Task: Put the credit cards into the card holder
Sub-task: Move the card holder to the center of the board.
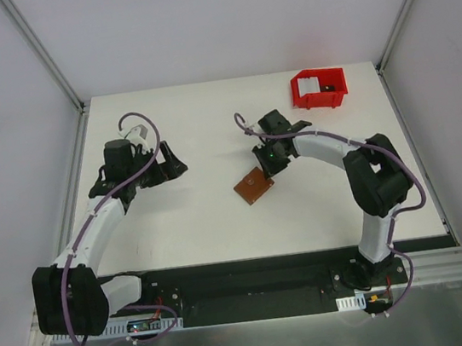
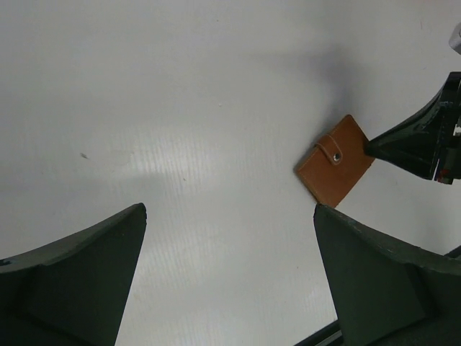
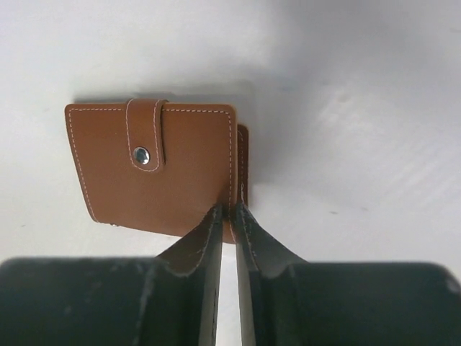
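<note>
Open white table (image 1: 203,220) lies on every side, with the red bin (image 1: 315,100) well off in the far right corner. The left gripper (image 1: 174,161) hangs spread wide, well apart to the left. The right gripper (image 3: 229,210) is pinched on the closed card holder's (image 3: 155,169) edge, mid-table.

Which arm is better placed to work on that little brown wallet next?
Right. The right tool is pinched on the edge of the flat brown leather folding card holder; the left tool hangs open, well apart from it.
</note>
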Motion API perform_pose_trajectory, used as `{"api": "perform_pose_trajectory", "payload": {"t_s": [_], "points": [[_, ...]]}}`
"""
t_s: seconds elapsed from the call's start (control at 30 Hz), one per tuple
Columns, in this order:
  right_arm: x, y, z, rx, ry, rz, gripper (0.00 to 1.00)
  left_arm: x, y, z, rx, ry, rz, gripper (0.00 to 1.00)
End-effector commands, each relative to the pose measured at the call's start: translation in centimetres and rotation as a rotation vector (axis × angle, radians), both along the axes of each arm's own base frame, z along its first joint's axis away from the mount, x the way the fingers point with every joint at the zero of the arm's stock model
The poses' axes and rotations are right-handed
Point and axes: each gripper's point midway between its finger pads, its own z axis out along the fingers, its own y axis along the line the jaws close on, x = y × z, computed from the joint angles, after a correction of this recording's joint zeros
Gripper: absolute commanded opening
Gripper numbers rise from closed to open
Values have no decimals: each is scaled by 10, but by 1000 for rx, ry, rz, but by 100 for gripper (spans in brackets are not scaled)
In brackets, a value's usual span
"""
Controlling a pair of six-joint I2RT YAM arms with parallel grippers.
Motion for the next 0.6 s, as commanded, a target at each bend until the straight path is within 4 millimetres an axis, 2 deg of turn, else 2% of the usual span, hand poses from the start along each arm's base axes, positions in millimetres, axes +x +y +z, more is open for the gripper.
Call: {"api": "perform_pose_trajectory", "payload": {"t_s": [0.0, 0.1, 0.23, 0.4, 0.57], "points": [[-4, 44, 29, 100, -34, 74, 15, -4, -27, -5, -30, 5, -85, 99], [0, 57, 35, 109, -42, 96, 21, -9, -44, -17, -25, 37, -131, 99], [15, 52, 52, 96, -106, 70, 31, -17, -69, -29, -31, 65, -204, 99], [48, 10, 88, 123, -187, -112, 38, -29, -97, -40, -52, 109, -288, 98], [85, -49, 101, 137, -221, -321, 41, -39, -116, -46, -54, 118, -324, 98]]}}
